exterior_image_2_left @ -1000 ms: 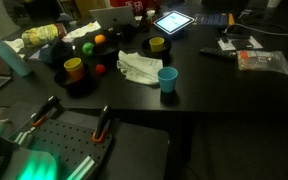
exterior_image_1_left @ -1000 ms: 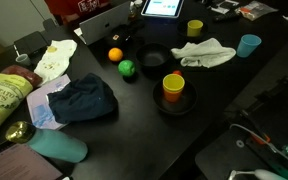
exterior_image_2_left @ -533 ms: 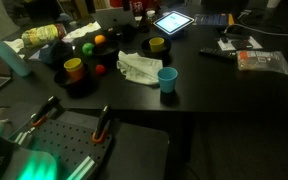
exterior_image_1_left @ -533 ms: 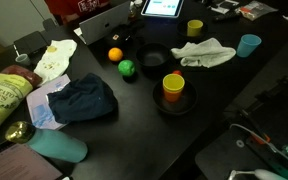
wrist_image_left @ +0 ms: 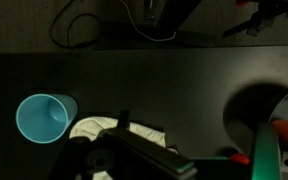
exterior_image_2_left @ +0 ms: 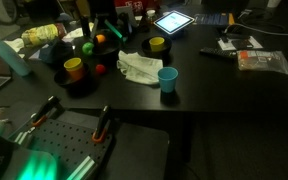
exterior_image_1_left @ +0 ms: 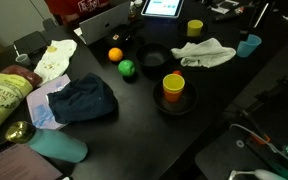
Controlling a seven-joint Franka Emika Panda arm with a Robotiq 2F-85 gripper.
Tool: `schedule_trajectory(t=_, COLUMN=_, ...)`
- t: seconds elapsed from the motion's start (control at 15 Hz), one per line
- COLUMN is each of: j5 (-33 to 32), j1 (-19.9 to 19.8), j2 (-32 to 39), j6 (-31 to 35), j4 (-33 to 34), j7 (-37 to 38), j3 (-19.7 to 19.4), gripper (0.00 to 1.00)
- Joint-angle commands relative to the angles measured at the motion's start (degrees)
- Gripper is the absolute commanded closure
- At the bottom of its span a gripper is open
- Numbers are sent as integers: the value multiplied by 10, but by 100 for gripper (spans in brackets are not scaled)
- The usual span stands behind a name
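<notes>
My gripper shows as a dark shape over the black table, high up and off to one side of the blue cup. It also shows in an exterior view. In the wrist view dark and green-lit parts of the gripper show along the bottom edge, and its jaws are wide open. Below it lie the blue cup, a white cloth and a black bowl. It holds nothing that I can see.
On the table are an orange ball, a green ball, a yellow cup in a black bowl, a white cloth, a dark blue cloth, a tablet, a chips bag and a teal bottle.
The arm has come into both exterior views over the table. Nothing on the table has moved.
</notes>
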Motion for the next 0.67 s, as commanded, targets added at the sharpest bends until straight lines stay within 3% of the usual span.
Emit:
schedule_trajectory(t=0.0, j5=2, j1=5, j2=85, j6=52, j4=41, j7=-4, j3=21, gripper=0)
schedule_trajectory(t=0.33, j5=-34, j1=21, j2=170, j6=165, j4=57, j7=38, j3=42, gripper=0)
schedule_trajectory(t=0.6, j5=-124, j1=55, j2=216, j6=254, j4=73, j7=106, j3=14, gripper=0)
